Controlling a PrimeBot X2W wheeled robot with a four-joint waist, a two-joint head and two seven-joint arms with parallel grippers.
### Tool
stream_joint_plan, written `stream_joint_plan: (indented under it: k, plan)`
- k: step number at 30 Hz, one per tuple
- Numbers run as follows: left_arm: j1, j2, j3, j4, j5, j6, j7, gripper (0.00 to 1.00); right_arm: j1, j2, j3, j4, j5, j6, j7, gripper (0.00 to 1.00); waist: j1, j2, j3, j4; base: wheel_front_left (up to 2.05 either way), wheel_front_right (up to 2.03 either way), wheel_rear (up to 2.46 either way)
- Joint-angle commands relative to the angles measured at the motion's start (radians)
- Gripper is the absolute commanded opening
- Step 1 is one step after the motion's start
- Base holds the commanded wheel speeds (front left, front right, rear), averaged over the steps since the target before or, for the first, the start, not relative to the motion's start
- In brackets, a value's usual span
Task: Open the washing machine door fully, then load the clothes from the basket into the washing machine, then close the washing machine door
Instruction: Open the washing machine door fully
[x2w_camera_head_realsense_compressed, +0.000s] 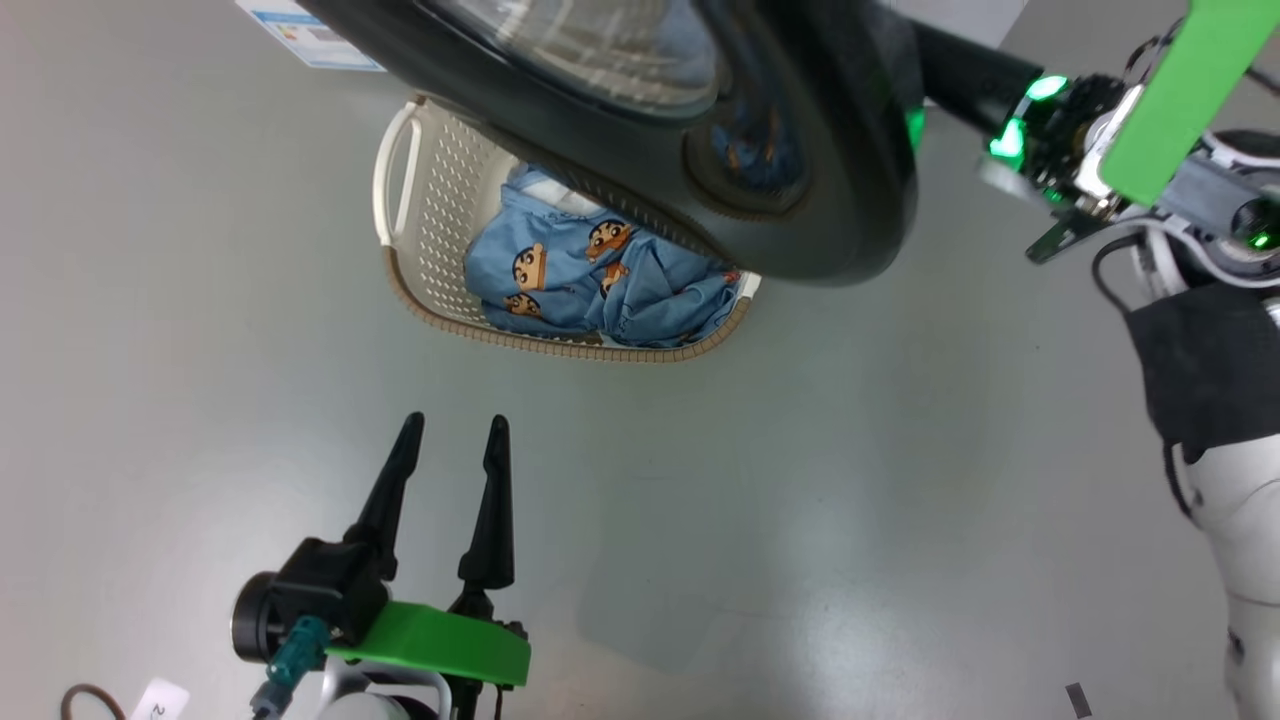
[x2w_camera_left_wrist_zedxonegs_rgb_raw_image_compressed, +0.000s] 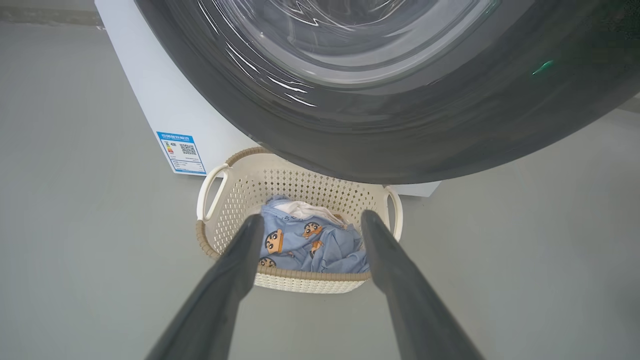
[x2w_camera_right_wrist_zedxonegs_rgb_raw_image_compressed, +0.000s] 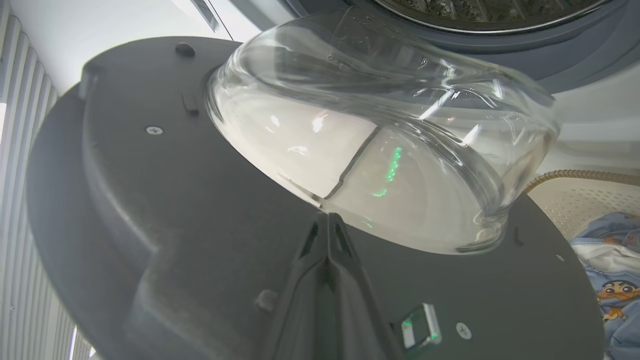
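Black-rimmed washing machine door (x2w_camera_right_wrist_zedxonegs_rgb_raw_image_compressed: 150, 210), part open, inner face at the clenched, empty jaws of your right gripper (x2w_camera_right_wrist_zedxonegs_rgb_raw_image_compressed: 327, 220): push steadily beside the glass bowl (x2w_camera_right_wrist_zedxonegs_rgb_raw_image_compressed: 380, 150) till fully open; clothes (x2w_camera_left_wrist_zedxonegs_rgb_raw_image_compressed: 310, 245) in basket (x2w_camera_left_wrist_zedxonegs_rgb_raw_image_compressed: 300, 182) straight beyond left gripper (x2w_camera_head_realsense_compressed: 456, 425), jaws spread.

the closed right end effector (x2w_camera_right_wrist_zedxonegs_rgb_raw_image_compressed: 327, 220) points at the washing machine door (x2w_camera_right_wrist_zedxonegs_rgb_raw_image_compressed: 175, 210), just below its glass bowl (x2w_camera_right_wrist_zedxonegs_rgb_raw_image_compressed: 380, 125).
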Motion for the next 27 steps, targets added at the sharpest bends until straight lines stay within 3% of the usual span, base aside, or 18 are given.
stream_joint_plan:
  k: [1, 27]
  plan:
    - [-0.007, 0.017, 0.031, -0.014, -0.009, -0.002, -0.006, 1.0, 0.043, 0.036, 0.018, -0.026, -0.009, 0.003, 0.008, 0.0, 0.0, 0.0, -0.01, 0.0, 0.0, 0.0, 0.0]
    - [-0.016, 0.017, 0.012, -0.015, -0.047, 0.0, -0.006, 1.0, 0.145, 0.125, 0.079, -0.027, -0.033, 0.003, 0.031, 0.0, 0.0, 0.0, -0.05, 0.02, 0.0, 0.0, 0.0]
